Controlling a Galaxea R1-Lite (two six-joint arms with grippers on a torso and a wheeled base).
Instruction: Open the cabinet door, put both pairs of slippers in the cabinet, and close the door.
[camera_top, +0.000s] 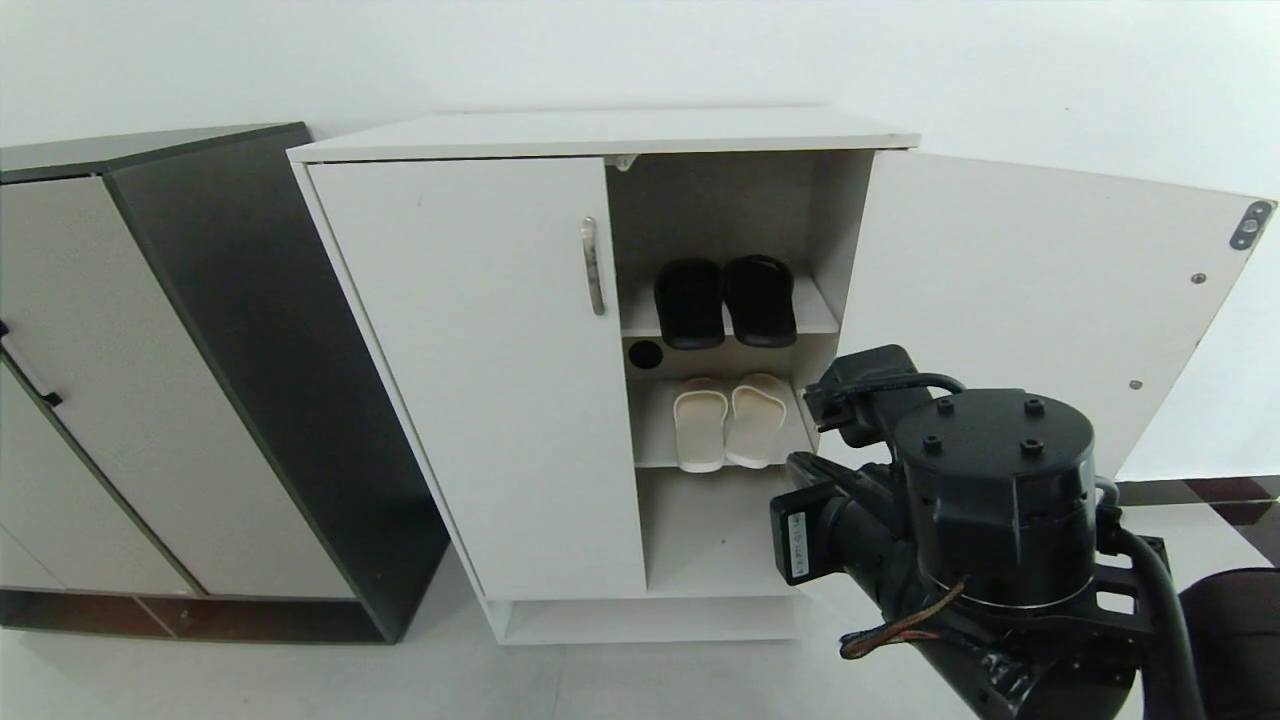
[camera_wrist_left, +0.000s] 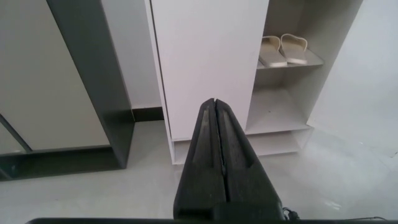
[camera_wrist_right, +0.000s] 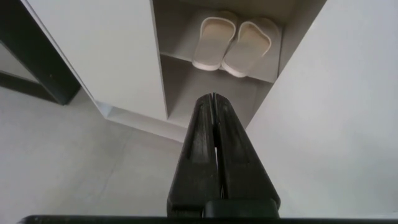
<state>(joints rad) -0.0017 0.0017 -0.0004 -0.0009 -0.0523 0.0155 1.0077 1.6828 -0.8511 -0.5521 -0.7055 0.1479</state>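
The white cabinet (camera_top: 480, 350) has its left door shut and its right door (camera_top: 1030, 290) swung wide open. A black pair of slippers (camera_top: 725, 300) lies on the upper shelf. A cream pair of slippers (camera_top: 728, 422) (camera_wrist_right: 235, 42) (camera_wrist_left: 290, 50) lies on the shelf below. My right arm (camera_top: 990, 500) is low in front of the open compartment. Its gripper (camera_wrist_right: 214, 96) is shut with nothing in it and points at the bottom compartment, below the cream pair. My left gripper (camera_wrist_left: 214, 101) is also shut and empty, facing the foot of the shut left door (camera_wrist_left: 208, 56).
A metal handle (camera_top: 593, 265) runs down the shut door's right edge. A dark-sided cabinet (camera_top: 250, 350) with pale doors stands close on the left. The open door reaches far to the right. Pale tiled floor (camera_top: 300, 680) lies in front.
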